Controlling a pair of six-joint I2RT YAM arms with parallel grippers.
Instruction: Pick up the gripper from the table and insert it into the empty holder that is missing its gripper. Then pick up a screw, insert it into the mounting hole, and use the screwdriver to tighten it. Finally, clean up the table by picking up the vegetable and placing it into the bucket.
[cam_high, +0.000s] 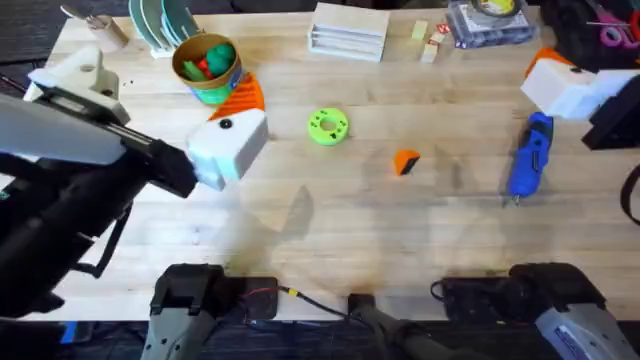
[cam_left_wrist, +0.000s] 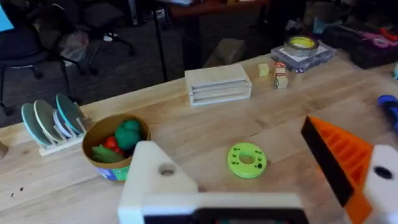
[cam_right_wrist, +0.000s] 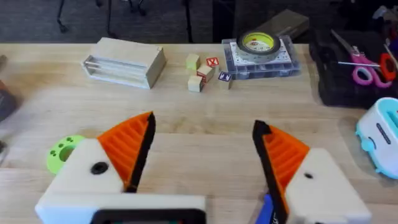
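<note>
You have a broad bare stretch of table (cam_high: 330, 235) across the near half, between the two arm bases, and nothing crowds it. The clutter sits along the far edge: a dish rack (cam_high: 160, 25) at the far left, a pale wooden block (cam_high: 348, 30) in the middle, small cubes (cam_high: 428, 40) and a clear case with tape (cam_high: 490, 22) to the right. The gripper (cam_high: 405, 161), the loose orange wedge, lies alone near the table's centre, just right of the lime-green disc (cam_high: 328, 126) and well left of the screwdriver (cam_high: 530, 155); its long axis cannot be read. Your left gripper (cam_high: 235, 125) hovers left of the disc, well apart from the wedge, fingers spread: one finger carries an orange pad (cam_left_wrist: 339, 155), the other is the holder (cam_left_wrist: 155, 177), bare cream-white with a mounting hole on its face. The bucket (cam_high: 207, 68) stands just beyond that gripper, with green and red toys inside; whether the vegetable is among them you cannot tell. Your right gripper (cam_right_wrist: 202, 155) sits at the far right edge, fingers wide apart, both orange-tipped, holding nothing, just above the screwdriver. The screwdriver's long axis runs near to far, metal tip toward you.
</note>
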